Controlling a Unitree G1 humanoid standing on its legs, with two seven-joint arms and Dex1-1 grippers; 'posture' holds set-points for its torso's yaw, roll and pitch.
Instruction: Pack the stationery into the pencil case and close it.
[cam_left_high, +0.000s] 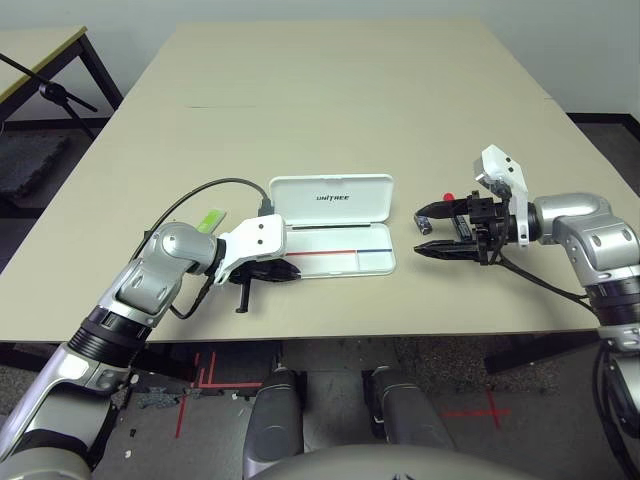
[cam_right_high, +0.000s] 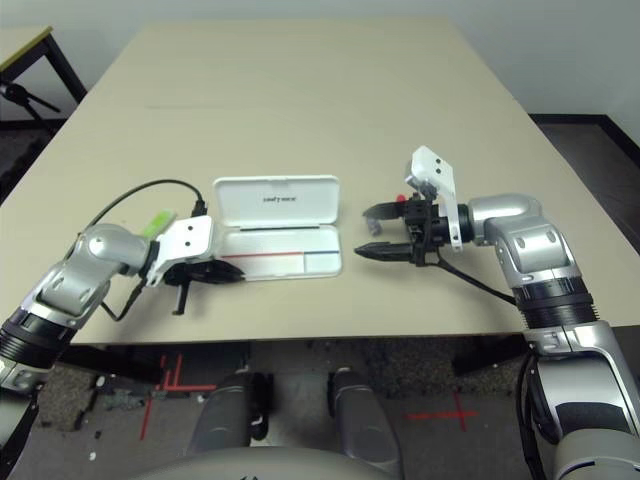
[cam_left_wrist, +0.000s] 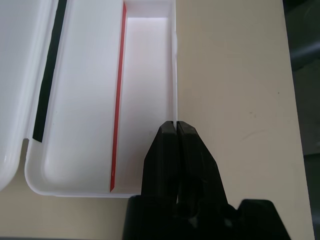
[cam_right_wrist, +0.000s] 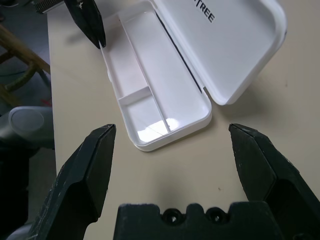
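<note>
The white pencil case (cam_left_high: 340, 262) lies open mid-table, its lid (cam_left_high: 330, 198) folded back with the lettering up. A red-and-blue stripe runs along the tray (cam_left_wrist: 145, 75), which holds nothing. My left gripper (cam_left_wrist: 176, 125) is shut, its fingers straddling the tray's front wall at the left end. The lime-green highlighter (cam_left_high: 211, 219) lies on the table just behind my left forearm. To the right of the case my right gripper (cam_left_high: 420, 230) hangs open, pointing at the case's right end. A bit of the red marker (cam_left_high: 450, 195) shows behind it.
The tan table (cam_left_high: 330, 90) stretches far back behind the case. Its front edge runs close below both grippers. A black cable (cam_left_high: 205, 190) loops over my left wrist. Another table (cam_left_high: 40, 45) and a dark stand are off to the far left.
</note>
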